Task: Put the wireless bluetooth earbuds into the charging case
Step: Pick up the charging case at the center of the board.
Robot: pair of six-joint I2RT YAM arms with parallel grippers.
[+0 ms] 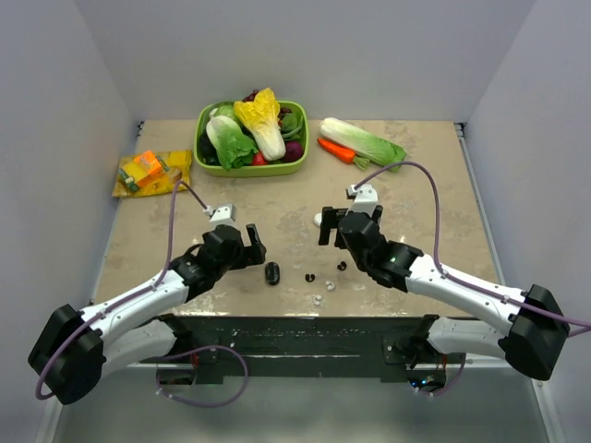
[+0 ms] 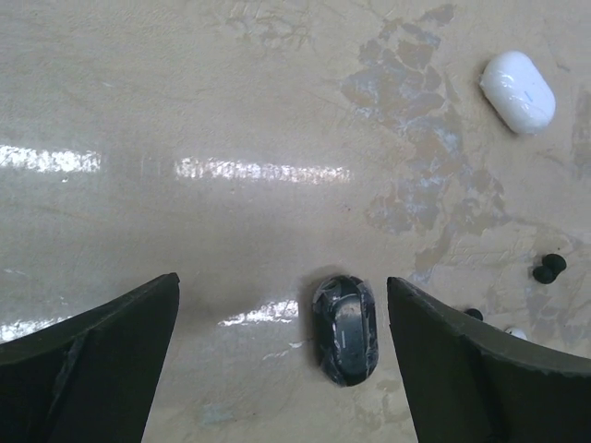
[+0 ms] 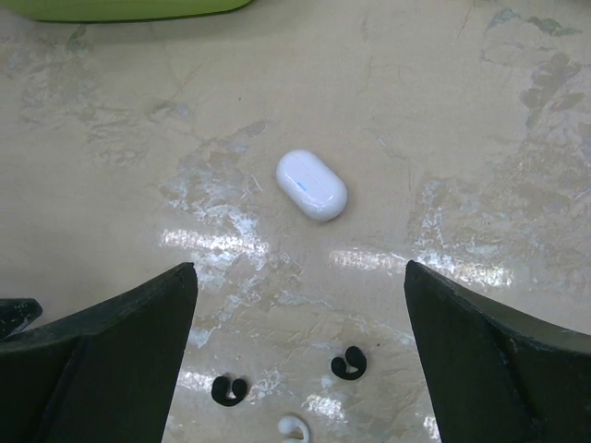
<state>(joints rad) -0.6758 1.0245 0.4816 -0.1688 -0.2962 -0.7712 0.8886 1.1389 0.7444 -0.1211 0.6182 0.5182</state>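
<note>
Left end effector (image 2: 282,281) hung low over the worktop (image 2: 185,111), its two fingers (image 2: 92,360) spread wide and gripping nothing. In the left wrist view the black charging case (image 2: 344,329) lay flat on the worktop under that gap, closer to one finger than the other. To the right of the case, the wireless bluetooth earbuds (image 3: 229,390) lay loose on the worktop. They were two small black buds a little apart from each other, the second (image 3: 349,365) nearer the right arm, with two small white buds (image 3: 294,426) close beside them. Right end effector (image 3: 300,268) was likewise spread and empty, poised near the buds. A white oval case (image 3: 311,185) lay beyond its fingertips, apart from the buds. Farther back stood a green basket (image 1: 249,173) of vegetables.
</note>
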